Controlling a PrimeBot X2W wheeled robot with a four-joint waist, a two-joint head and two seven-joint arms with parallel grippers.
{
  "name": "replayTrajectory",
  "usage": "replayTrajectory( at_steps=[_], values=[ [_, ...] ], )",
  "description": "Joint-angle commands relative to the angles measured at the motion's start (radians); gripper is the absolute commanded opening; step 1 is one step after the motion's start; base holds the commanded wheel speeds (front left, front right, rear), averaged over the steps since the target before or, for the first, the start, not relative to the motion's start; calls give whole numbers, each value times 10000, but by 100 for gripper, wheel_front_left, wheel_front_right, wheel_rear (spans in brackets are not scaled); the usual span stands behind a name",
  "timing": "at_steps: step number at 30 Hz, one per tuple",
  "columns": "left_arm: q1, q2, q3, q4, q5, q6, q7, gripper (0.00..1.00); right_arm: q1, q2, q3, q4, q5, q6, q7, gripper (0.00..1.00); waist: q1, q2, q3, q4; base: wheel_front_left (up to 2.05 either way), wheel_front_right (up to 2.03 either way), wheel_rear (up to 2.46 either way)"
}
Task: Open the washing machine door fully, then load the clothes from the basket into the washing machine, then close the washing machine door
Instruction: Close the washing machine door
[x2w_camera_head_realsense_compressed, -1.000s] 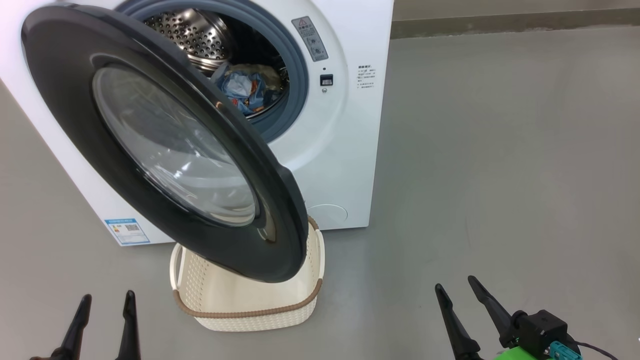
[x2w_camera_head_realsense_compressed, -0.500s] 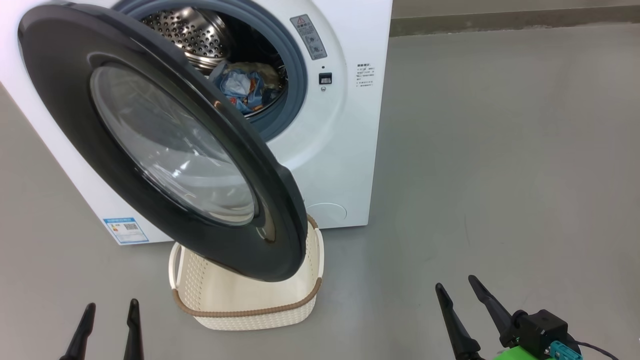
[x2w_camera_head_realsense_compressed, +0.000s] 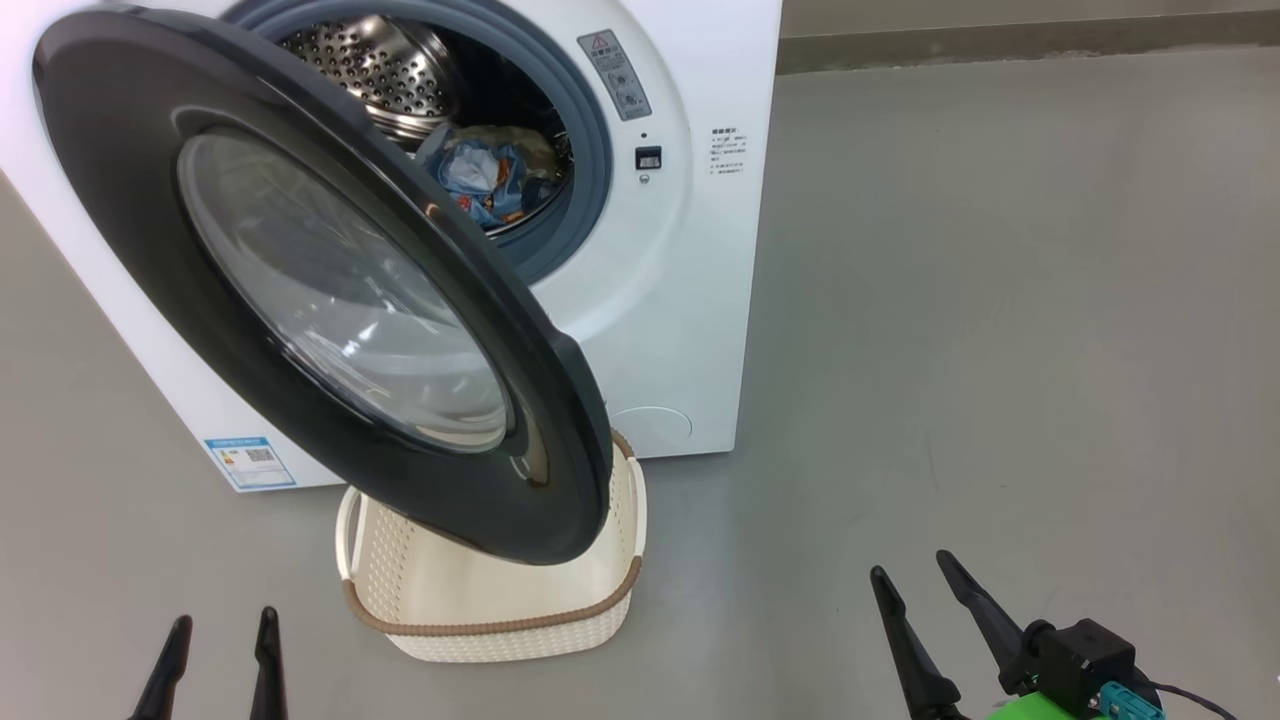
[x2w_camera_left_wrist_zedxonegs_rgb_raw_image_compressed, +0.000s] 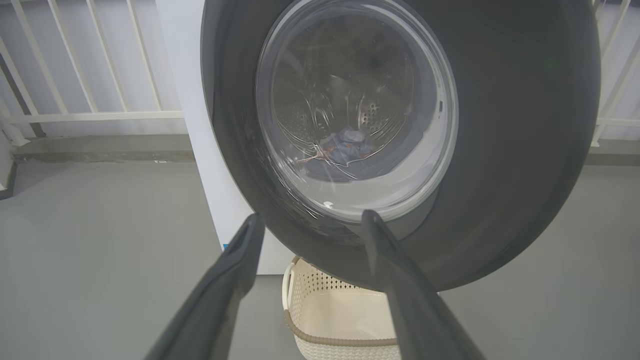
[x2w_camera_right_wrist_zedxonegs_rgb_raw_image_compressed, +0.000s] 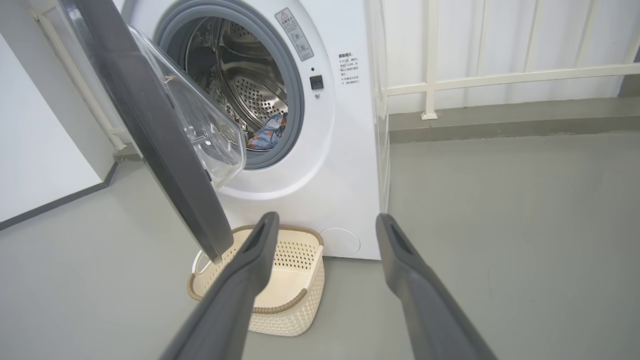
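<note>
The washing machine (x2w_camera_head_realsense_compressed: 690, 300) stands on a smooth grey floor (x2w_camera_head_realsense_compressed: 1000, 300), with a white railing (x2w_camera_right_wrist_zedxonegs_rgb_raw_image_compressed: 500, 77) behind it. The washing machine door (x2w_camera_head_realsense_compressed: 130, 200) hangs partly open above the basket (x2w_camera_head_realsense_compressed: 500, 640), which sits on the floor just beside the machine's front. The clothes (x2w_camera_head_realsense_compressed: 485, 180) lie in the steel drum. The left gripper (x2w_camera_head_realsense_compressed: 224, 616) and the right gripper (x2w_camera_head_realsense_compressed: 910, 563) hover with fingers spread wide, holding nothing.

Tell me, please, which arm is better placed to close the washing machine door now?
Left, probably. The left gripper points straight at the outer face of the washing machine door. The right gripper is off beside its free edge. The clothes are in the drum; the basket looks empty.
</note>
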Motion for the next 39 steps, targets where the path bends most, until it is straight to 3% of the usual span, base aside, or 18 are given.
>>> replayTrajectory(
  at_steps=[1, 12, 13, 14, 15, 16, 23, 29, 35, 39],
  values=[
    [-133, 55, 373, -185, 122, -13, -63, 100, -209, -11, 218, -258, -106, 16, -122, 100, 0, 0, 3, -5, 0, 0, 0],
    [-94, -3, 442, -63, 248, -65, -63, 100, -241, -33, 258, -237, -84, 16, -122, 100, 0, 0, -12, -33, 0, 0, 0],
    [-96, -10, 449, -46, 250, -67, -63, 100, -241, -31, 250, -236, -80, 16, -122, 93, 0, 0, -12, -33, 0, 0, 0],
    [-102, -16, 457, -35, 260, -70, -63, 100, -241, -29, 243, -236, -76, 16, -122, 45, 0, 0, -11, -35, 0, 0, 0],
    [-104, -20, 464, -20, 271, -73, -63, 100, -243, -25, 237, -238, -72, 16, -122, 19, 0, 0, -12, -38, 0, 0, 0],
    [-109, -25, 472, -10, 278, -77, -63, 100, -246, -26, 226, -245, -74, 16, -122, 0, 0, 0, -12, -37, 0, 0, 0],
    [-119, -61, 565, -14, 246, -108, -63, 100, -395, -10, 18, -977, -185, 16, -122, 0, 0, 0, 18, -43, 0, 0, 0],
    [-160, -96, 647, 28, 204, -129, -63, 100, -808, 65, -31, -2846, -109, 16, -122, 0, 0, 0, 76, -90, 0, 0, 0],
    [-212, -120, 685, 85, 265, -139, -63, 100, -1486, -13, 988, -4747, -107, 16, -122, 0, 0, 0, 79, -43, 0, 0, 0],
    [-244, -144, 643, 111, 241, -153, -63, 100, -2128, -126, 2156, -5351, -20, 16, -122, 0, 0, 0, 99, 93, 0, 0, 0]
  ],
)
